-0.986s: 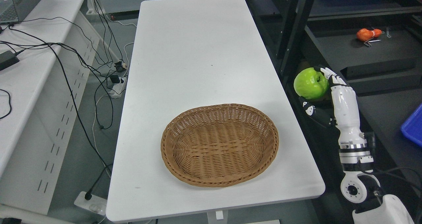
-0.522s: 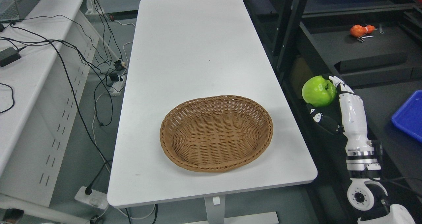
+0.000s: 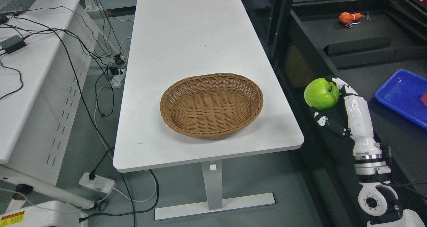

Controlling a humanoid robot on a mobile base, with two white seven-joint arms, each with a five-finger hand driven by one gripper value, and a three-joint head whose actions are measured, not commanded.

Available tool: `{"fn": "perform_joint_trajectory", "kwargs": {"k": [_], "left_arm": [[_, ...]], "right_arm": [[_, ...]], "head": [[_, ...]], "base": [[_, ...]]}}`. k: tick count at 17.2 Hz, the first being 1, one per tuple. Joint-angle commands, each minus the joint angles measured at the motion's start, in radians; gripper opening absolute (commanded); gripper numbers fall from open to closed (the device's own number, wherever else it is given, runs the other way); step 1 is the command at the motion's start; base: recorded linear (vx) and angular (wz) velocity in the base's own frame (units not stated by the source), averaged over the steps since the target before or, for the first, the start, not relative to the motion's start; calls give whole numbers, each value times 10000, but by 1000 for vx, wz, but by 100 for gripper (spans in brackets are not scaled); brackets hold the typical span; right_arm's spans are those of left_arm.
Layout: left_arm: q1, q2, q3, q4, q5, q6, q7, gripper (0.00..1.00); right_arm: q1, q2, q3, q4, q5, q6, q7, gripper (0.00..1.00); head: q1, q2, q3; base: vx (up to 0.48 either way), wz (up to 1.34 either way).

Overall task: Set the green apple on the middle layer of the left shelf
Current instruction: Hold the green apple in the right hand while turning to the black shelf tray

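the white-and-black right hand cups the round green apple off the white desk's right edge, stem dimple facing the fingers; no long axis. the oval brown wicker basket sits near the desk's front edge.

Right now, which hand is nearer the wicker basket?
Right. The right hand is off the white table's right edge, to the right of the wicker basket, gripping the green apple. The left hand is out of view, so no comparison is possible.
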Motion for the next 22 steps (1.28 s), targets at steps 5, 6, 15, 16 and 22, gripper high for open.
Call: {"fn": "perform_joint_trajectory", "kwargs": {"k": [5, 6, 15, 16, 22], "left_arm": [[0, 175, 0, -5, 15, 2, 3, 100], [0, 175, 0, 11, 0, 2, 3, 100], [0, 175, 0, -5, 0, 2, 3, 100], [0, 175, 0, 11, 0, 2, 3, 100], [0, 175, 0, 11, 0, 2, 3, 100]], "right_arm": [[23, 174, -877, -41, -435, -188, 853, 0], [23, 174, -984, -41, -436, -203, 853, 0], [38, 143, -1767, -41, -466, -218, 853, 0], [38, 143, -1783, -41, -466, -218, 853, 0], [161, 219, -1783, -41, -466, -234, 853, 0]], "head": [[0, 0, 0], [0, 0, 0], [0, 0, 0], [0, 0, 0], [0, 0, 0]], "base": [[-248, 244], [-267, 228], [-285, 150], [-321, 60], [-331, 7]]}}
